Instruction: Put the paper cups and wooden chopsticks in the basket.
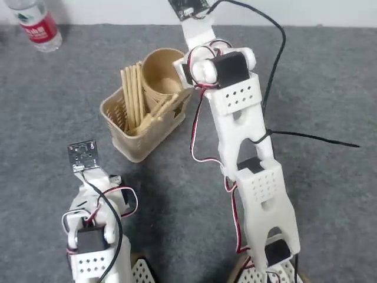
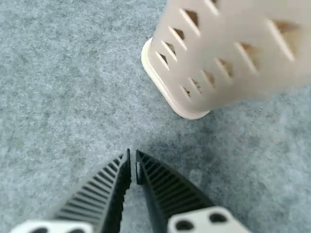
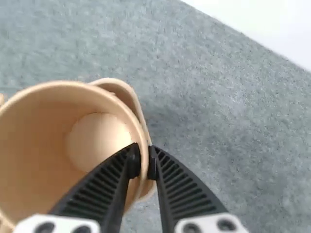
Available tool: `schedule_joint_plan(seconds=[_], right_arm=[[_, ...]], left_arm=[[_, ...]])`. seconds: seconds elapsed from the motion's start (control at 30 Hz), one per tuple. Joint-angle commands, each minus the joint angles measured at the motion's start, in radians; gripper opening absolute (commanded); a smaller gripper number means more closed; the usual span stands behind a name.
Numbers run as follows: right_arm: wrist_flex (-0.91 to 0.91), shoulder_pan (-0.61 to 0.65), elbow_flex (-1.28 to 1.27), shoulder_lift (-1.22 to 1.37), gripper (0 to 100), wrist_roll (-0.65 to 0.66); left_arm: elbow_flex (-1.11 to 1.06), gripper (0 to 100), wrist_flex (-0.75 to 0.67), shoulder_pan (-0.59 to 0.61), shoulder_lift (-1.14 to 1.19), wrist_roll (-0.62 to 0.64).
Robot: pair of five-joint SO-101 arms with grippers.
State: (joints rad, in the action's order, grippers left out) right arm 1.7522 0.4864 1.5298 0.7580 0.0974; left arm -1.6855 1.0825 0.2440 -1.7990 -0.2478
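Observation:
A beige slotted basket (image 1: 134,147) stands on the grey carpet and holds a bundle of wooden chopsticks (image 1: 132,94) and stacked paper cups (image 1: 160,69). In the right wrist view my right gripper (image 3: 141,162) is shut on the rim of the top paper cup (image 3: 53,145), one finger inside and one outside; the basket's rim (image 3: 124,92) shows just behind it. My left gripper (image 2: 132,156) hangs shut with nothing in it, just over the carpet and a short way from the foot of the basket (image 2: 218,63).
A water bottle (image 1: 36,23) stands at the far left corner of the carpet. A black cable (image 1: 312,138) runs across the carpet to the right of the extended arm (image 1: 247,135). The left arm (image 1: 91,230) sits folded near the front edge.

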Motion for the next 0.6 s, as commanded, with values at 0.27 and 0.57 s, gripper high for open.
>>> schedule_joint_plan(seconds=[0.27,0.57], right_arm=[[-0.031,0.008,0.009,-0.133,0.6,-0.157],[-0.159,0.008,-0.129,-0.047,14.2,-0.074]], left_arm=[[0.004,1,-0.023,0.002,-0.020,-0.011],[0.004,1,-0.023,0.002,-0.020,-0.011]])
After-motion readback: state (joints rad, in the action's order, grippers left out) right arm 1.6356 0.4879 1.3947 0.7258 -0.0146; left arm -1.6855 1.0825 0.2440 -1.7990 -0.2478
